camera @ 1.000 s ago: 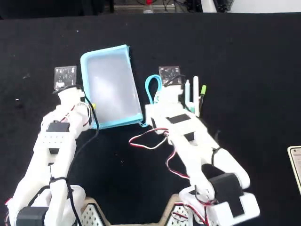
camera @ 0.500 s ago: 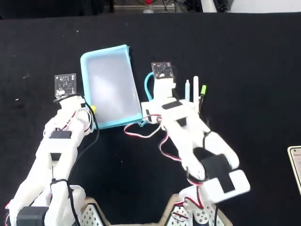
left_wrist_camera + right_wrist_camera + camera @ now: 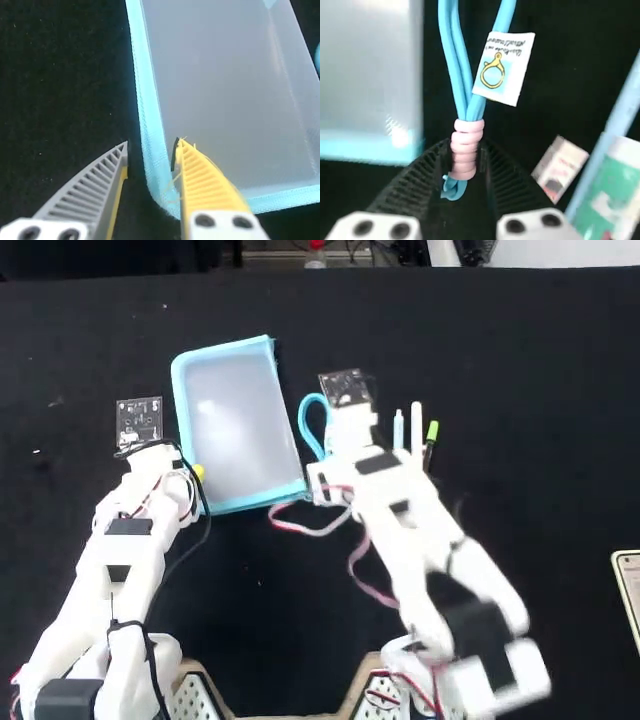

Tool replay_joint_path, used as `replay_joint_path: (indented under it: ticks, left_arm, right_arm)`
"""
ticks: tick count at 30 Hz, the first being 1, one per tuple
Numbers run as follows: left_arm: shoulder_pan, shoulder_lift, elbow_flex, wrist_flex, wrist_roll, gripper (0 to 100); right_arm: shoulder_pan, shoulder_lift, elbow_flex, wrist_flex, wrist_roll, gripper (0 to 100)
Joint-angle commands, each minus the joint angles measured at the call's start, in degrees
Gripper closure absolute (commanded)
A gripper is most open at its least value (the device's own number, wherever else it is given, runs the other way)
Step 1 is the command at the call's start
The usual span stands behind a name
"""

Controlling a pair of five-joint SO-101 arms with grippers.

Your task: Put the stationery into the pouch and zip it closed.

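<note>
The translucent pouch (image 3: 235,430) with a light-blue rim lies flat at the table's middle left. My left gripper (image 3: 150,147) is open, its grey and yellow fingers straddling the pouch's rim (image 3: 145,125) close to a corner; in the high view it sits at the pouch's near left corner (image 3: 196,476). My right gripper (image 3: 466,150) is shut on the pink-coiled end of a blue loop strap (image 3: 462,75) that carries a white tag (image 3: 502,67). That strap (image 3: 312,425) lies just right of the pouch. Three pens (image 3: 416,435) lie side by side right of the right arm.
A small wrapped item (image 3: 560,167) and a light-blue pen (image 3: 615,145) lie close beside the right gripper. A phone (image 3: 628,580) sits at the table's right edge. Black tabletop stretches open at the far side and to the right.
The right arm has pushed its wrist farther out and slightly left along the strap, and the strap's loop has shifted a little. The left arm drew back slightly a second ago, then stayed.
</note>
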Motion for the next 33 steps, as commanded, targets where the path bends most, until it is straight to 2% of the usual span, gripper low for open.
replay_joint_path:
  ticks: [1, 5, 8, 11, 13, 18, 21, 24, 33]
  left_arm:
    - [0.4, -0.4, -0.3, -0.6, 0.0, 84]
    - [0.3, -0.4, -0.3, -0.6, 0.0, 84]
    - [0.3, -0.4, -0.3, -0.6, 0.0, 84]
    - [0.3, -0.4, -0.3, -0.6, 0.0, 84]
    - [0.3, -0.4, -0.3, -0.6, 0.0, 84]
    - [0.3, -0.4, -0.3, -0.6, -0.1, 84]
    - [0.3, -0.4, -0.3, -0.6, -0.1, 84]
    - [0.3, -0.4, -0.3, -0.7, -0.1, 84]
    - [0.3, -0.3, -0.3, -0.7, -0.1, 84]
  right_arm:
    - [1.3, -17.1, 8.9, 0.1, 3.9, 98.7]
    - [2.5, -24.7, 17.0, 0.1, 10.5, 97.0]
    - [2.5, -27.6, 19.7, 0.3, 14.2, 87.0]
    - [2.6, -29.2, 20.4, 0.6, 14.5, 75.5]
    - [3.4, -30.6, 20.4, 1.5, 14.5, 73.1]
    - [4.0, -38.5, 21.1, 5.9, 14.8, 77.9]
    - [-1.4, -43.1, 24.6, 7.5, 22.8, 84.7]
    - [-5.9, -45.4, 29.0, 7.3, 31.6, 86.8]
    - [-4.1, -36.2, 28.7, 0.5, 32.7, 86.8]
